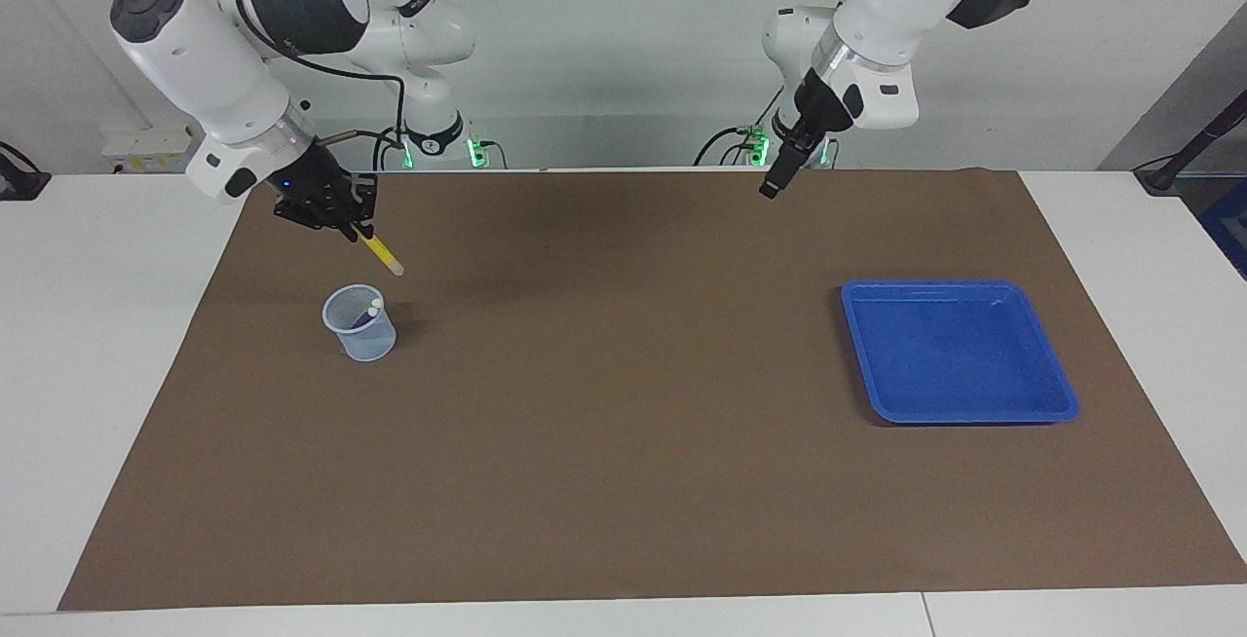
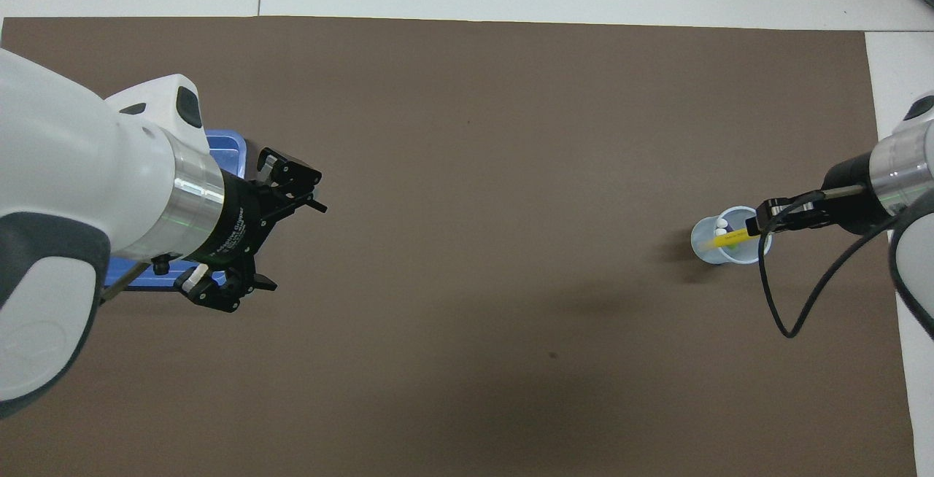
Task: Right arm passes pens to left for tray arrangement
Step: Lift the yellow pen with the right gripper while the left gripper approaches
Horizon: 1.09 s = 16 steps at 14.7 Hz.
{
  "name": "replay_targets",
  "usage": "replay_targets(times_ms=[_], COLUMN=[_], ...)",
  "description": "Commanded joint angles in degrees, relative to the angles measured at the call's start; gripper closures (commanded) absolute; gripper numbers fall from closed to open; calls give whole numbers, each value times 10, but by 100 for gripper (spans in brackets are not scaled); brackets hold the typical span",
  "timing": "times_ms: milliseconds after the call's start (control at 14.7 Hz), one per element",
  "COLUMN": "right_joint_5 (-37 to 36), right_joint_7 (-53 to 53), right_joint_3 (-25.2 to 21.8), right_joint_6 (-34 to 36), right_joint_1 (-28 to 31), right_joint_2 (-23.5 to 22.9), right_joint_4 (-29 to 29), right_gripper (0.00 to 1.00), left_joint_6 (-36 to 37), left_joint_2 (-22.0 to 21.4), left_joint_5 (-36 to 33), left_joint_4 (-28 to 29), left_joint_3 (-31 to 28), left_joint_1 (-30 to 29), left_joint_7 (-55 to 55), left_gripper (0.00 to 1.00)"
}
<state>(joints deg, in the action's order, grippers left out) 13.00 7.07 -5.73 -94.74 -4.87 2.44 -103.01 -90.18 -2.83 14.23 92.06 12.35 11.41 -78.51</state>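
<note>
Three pens counted. One, the yellow pen (image 1: 379, 253), is clenched in the right gripper (image 1: 336, 218) and hangs tilted in the air over the mat (image 1: 623, 481), just above the cup (image 1: 360, 323), clear of its rim. Two pens (image 1: 371, 310) stand in the cup, pale caps up, at the right arm's end. One blue tray (image 1: 960, 351) lies at the left arm's end. Left gripper (image 2: 281, 240): fingers spread wide, grasping nothing, raised over the mat beside the tray.

From overhead the left arm (image 2: 87, 192) hides most of the tray (image 2: 226, 149) (one corner shows).
</note>
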Motion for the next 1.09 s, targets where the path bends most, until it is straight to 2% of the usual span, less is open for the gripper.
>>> replay_targets(times_ms=[0, 136, 204, 408, 544, 680, 884, 1020], right_joint_5=[68, 115, 136, 191, 219, 242, 277, 313], right_joint_7=[15, 10, 10, 14, 15, 15, 16, 20], right_joint_3=[3, 5, 6, 6, 6, 7, 7, 7], right_joint_6=[10, 6, 6, 6, 1, -23, -50, -80], right_joint_1=[4, 0, 0, 1, 0, -6, -30, -50], right_joint_2=[10, 10, 10, 10, 14, 25, 34, 45], right_joint_4=[-2, -3, -3, -7, -15, -39, -61, -85], right_gripper=[100, 100, 100, 100, 100, 100, 100, 100], left_joint_6=[-10, -39, -41, -78, -148, -217, -243, -273], left_joint_2=[2, -3, -9, -65, -112, -136, -129, -119], left_joint_5=[39, 76, 74, 91, 100, 101, 119, 135], left_joint_4=[-32, -34, -16, 96, 187, 255, 266, 267], left_joint_3=[25, 24, 20, 16, 21, 22, 22, 22], left_joint_1=[1, -4, -7, -50, -41, -31, -34, -31], left_joint_7=[-69, -88, -88, -91, -116, -146, -160, -207], left_gripper=[0, 0, 0, 0, 0, 0, 0, 0])
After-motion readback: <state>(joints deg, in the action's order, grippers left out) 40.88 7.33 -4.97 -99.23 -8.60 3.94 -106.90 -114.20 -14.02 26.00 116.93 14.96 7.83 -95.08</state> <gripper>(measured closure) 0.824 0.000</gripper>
